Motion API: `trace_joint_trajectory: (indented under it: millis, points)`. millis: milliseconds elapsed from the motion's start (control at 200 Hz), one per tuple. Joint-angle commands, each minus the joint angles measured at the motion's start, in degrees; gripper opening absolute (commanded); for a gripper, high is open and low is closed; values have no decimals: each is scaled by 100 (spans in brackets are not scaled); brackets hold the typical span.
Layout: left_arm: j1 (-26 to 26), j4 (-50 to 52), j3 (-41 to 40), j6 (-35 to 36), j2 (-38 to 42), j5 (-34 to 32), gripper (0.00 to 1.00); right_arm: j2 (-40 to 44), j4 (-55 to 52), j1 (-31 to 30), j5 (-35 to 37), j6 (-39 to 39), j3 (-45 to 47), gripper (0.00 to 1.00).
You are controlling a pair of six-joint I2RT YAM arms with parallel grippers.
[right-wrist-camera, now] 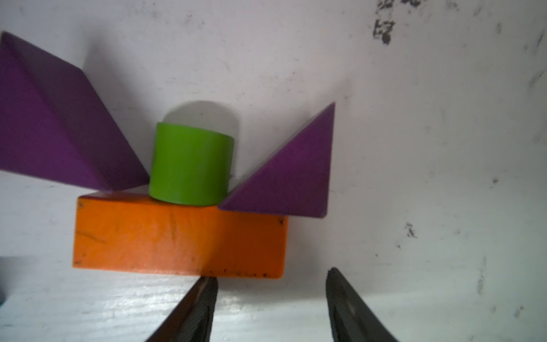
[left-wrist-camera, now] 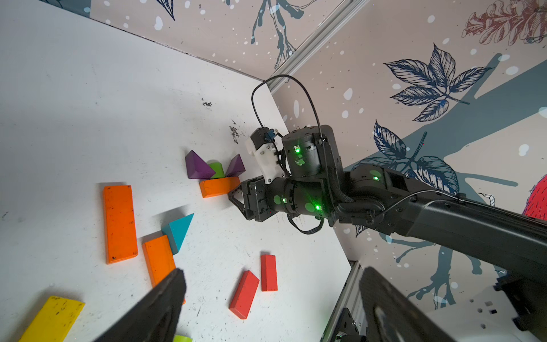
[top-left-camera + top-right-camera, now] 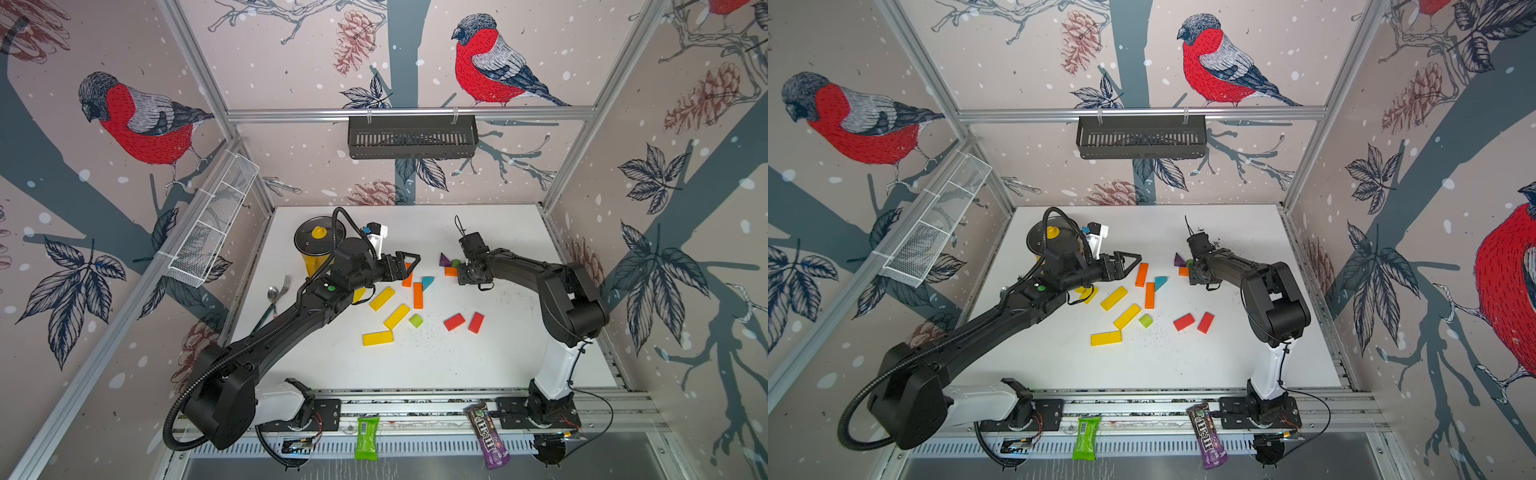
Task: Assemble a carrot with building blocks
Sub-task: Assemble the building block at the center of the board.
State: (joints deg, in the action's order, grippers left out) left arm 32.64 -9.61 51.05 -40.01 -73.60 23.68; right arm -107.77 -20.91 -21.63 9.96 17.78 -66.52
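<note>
The left arm reaches from the near-left corner of the table toward its middle, forearm raised well above it. The left gripper points rightward, fingers spread wide with nothing between them. The right arm rises from the near-right corner, bends at the elbow and stretches left. The right gripper sits low over the table, jaws partly apart and empty.

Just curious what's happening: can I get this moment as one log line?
built: orange bar, green cylinder, two purple triangles | right tool: open, at bar | left tool: open, empty
</note>
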Motion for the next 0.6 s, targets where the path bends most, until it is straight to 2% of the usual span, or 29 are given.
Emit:
trace_joint_trajectory:
  millis: [0,265,595]
  points:
    - [2,-68,46,52,-5,-22,93,-1,-48,-30,18,-57,-37,61]
    - [0,-68,46,55,-5,-27,93,-77,60,-152,-84,63,-70,66]
    - [4,-68,47,43,-6,-13,93,-78,52,-160,28,138,-161,66]
